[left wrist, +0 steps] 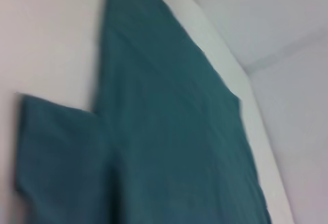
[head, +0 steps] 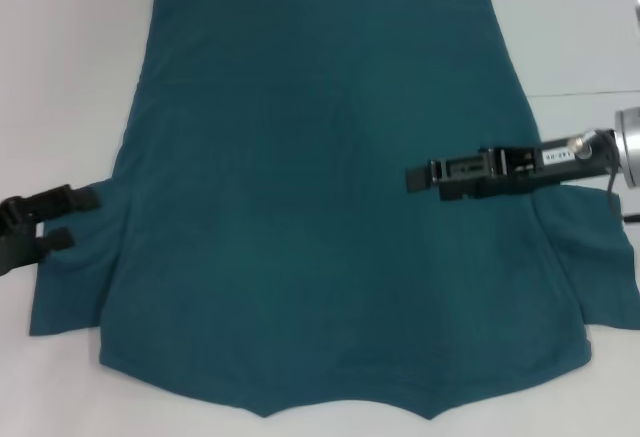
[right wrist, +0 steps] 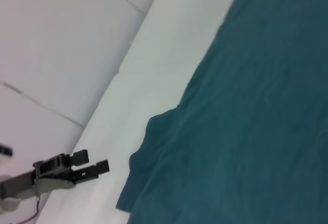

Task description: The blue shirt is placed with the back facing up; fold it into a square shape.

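The blue shirt lies spread flat on the white table, plain side up, with the collar at the near edge and the hem at the far side. My left gripper is open and empty, over the shirt's left sleeve. My right gripper hovers over the right part of the shirt's body, pointing left, close to the right sleeve. The shirt also shows in the left wrist view and in the right wrist view, where the left gripper shows farther off.
Bare white tabletop surrounds the shirt on the left, at the far side and in a narrow strip at the near edge. A grey object sits at the far right edge of the head view.
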